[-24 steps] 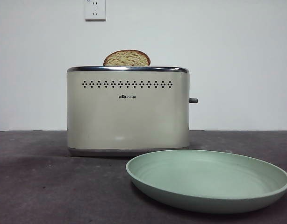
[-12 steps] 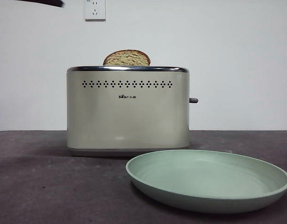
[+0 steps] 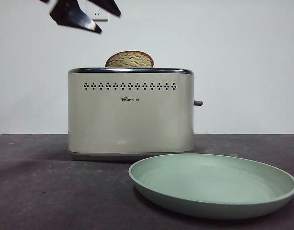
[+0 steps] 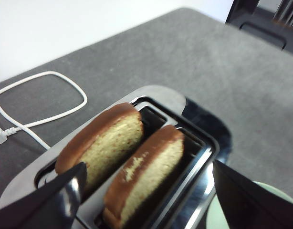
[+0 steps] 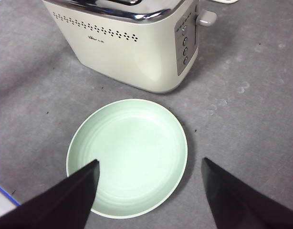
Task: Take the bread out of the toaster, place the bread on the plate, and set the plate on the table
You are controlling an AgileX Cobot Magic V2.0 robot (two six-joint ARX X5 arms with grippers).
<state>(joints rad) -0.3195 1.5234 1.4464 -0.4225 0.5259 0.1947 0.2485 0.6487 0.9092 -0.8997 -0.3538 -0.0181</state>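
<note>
The cream toaster [image 3: 130,115] stands mid-table, and the bread [image 3: 130,59] pokes its domed top out of it. Seen from the left wrist, two tan slices, one [image 4: 104,143] and the other [image 4: 147,172], stand side by side in the slots; I cannot tell which of them shows in the front view. My left gripper [image 3: 110,23] hangs open above and to the left of the toaster top, its jaws [image 4: 148,167] spread wide over both slices without touching them. The pale green plate [image 3: 262,201] lies on the table [image 3: 37,191] in front of the toaster. My right gripper [image 5: 150,161] hovers open high over the plate [image 5: 89,138].
A white power cable [image 4: 41,95] loops on the table behind the toaster. The grey lever [image 3: 198,103] sticks out of the toaster's right side. A wall socket [image 3: 97,13] sits behind the left gripper. Dark equipment [image 4: 261,19] stands past the table's far edge.
The left gripper has come down into the front view from the top left corner toward the toaster top. Bread, toaster and plate have not moved.
</note>
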